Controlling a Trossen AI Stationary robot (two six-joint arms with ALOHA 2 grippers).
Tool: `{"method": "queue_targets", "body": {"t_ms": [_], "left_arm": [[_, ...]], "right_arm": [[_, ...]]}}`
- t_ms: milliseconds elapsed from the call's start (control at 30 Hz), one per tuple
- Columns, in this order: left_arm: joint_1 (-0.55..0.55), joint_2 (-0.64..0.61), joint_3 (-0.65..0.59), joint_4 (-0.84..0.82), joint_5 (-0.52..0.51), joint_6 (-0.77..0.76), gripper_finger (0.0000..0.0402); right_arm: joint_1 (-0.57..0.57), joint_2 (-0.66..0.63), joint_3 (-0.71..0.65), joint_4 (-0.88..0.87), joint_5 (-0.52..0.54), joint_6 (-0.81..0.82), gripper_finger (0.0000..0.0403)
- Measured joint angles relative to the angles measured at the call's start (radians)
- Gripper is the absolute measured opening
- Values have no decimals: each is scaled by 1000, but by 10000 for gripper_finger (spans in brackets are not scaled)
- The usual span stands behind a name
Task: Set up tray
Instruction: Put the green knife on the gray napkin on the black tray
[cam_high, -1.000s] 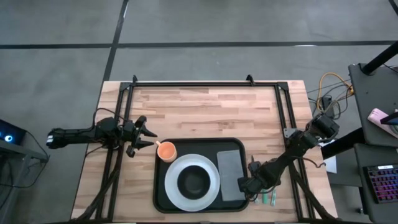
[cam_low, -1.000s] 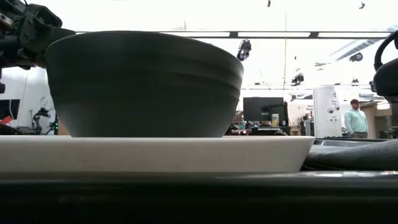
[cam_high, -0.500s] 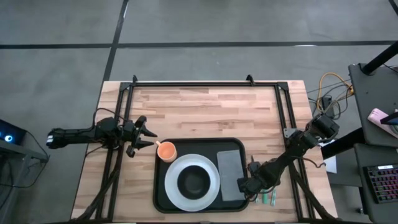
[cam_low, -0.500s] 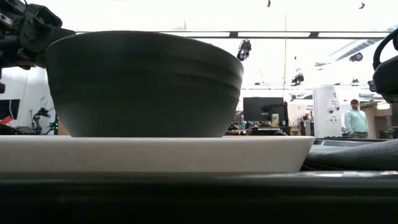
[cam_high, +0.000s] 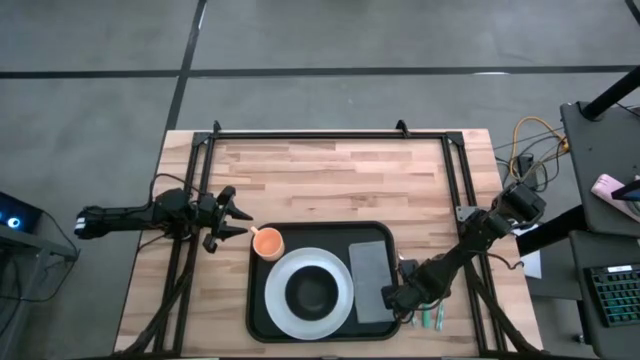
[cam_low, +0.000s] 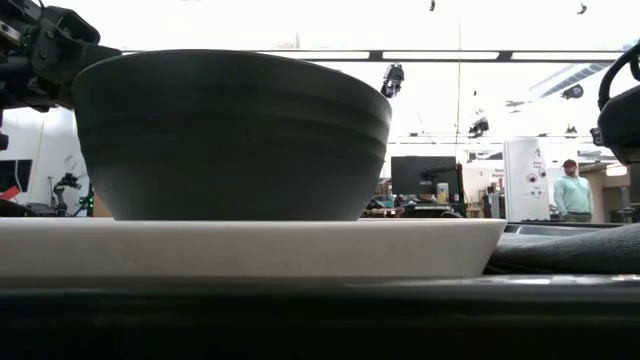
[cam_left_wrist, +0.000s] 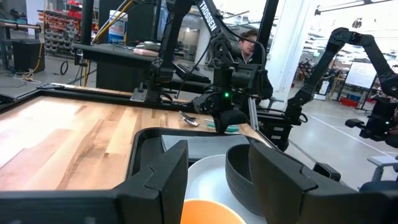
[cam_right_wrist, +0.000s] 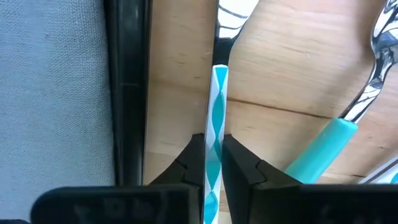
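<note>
Seen from above, left to right: the left gripper (cam_high: 232, 218) hovers over the bare wooden table (cam_high: 330, 180), fingers spread open and holding nothing, just beside the tray's left rim. Next comes the large flat black rectangular tray (cam_high: 262, 318) at the table's near middle. On it sit a small orange cup (cam_high: 267, 241), a round white plate (cam_high: 276, 300) carrying a dark grey bowl (cam_high: 313, 291), and a folded grey cloth napkin (cam_high: 371, 280). Just past the tray's right rim, the right gripper (cam_right_wrist: 213, 163) is down at the table, fingers pinched on a thin teal-and-white striped utensil handle (cam_right_wrist: 217, 118); a teal-handled metal spoon (cam_right_wrist: 368, 81) lies beside it. To do this well, it probably should lift straight up, clear the rim, then set the utensil down flat beside the napkin.
</note>
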Motion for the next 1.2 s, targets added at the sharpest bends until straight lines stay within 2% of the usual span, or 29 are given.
{"method": "queue_targets", "body": {"t_ms": [333, 733, 1067, 1200], "left_arm": [[0, 0, 0, 0, 0, 0, 151], [0, 0, 0, 0, 0, 0, 151], [0, 0, 0, 0, 0, 0, 151], [0, 0, 0, 0, 0, 0, 151]], "right_arm": [[2, -42, -6, -30, 22, 19, 19], [7, -192, -4, -68, 178, 83, 18], [7, -285, -1, -12, 360, -17, 18], [7, -308, -2, 9, 394, -27, 18]]}}
